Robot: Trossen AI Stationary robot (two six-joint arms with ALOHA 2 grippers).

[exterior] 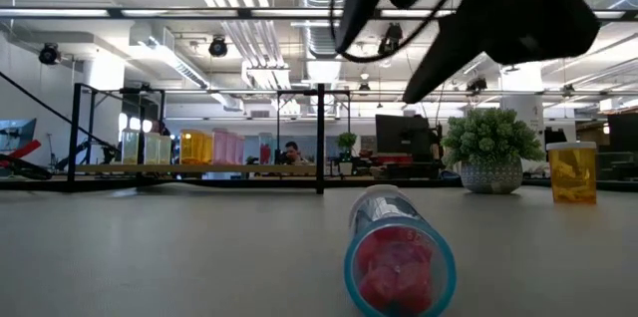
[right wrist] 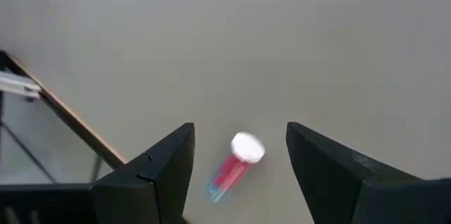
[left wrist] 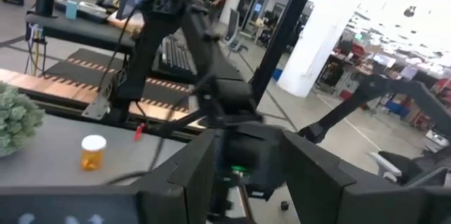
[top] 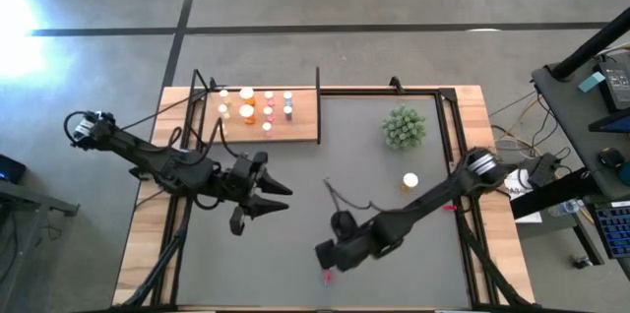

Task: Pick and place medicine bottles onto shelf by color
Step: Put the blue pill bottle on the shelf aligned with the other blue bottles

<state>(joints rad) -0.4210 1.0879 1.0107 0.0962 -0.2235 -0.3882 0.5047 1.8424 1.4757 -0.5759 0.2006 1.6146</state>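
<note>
Grey matting covered the worktop (top: pixel 394 274), framed by a wooden rim, with an open workshop behind. At the mat's eleven o'clock corner lay the shelf (top: pixel 300 116), carrying a cluster of upright bottles (top: pixel 258 106) in yellowish, orange and pink rows. A green plant (top: pixel 405 127) stood at about one o'clock, and an orange bottle (top: pixel 410 182) stood alone just below it, toward three o'clock.

Near the mat's six o'clock edge a pink bottle (top: pixel 328 276) lay on its side, white cap pointing away from the edge. The right hand (right wrist: pixel 239 160) hovered directly above it, fingers (right wrist: pixel 158 164) spread apart with the bottle showing in the gap between them, not touching it. In the low view the bottle (exterior: pixel 399 257) lay close to the camera, its clear base facing forward.

The left hand (top: pixel 281 195) hung over the mat at about nine o'clock, holding nothing, its fingers (left wrist: pixel 187 175) only slightly apart and pointing toward the right arm.
</note>
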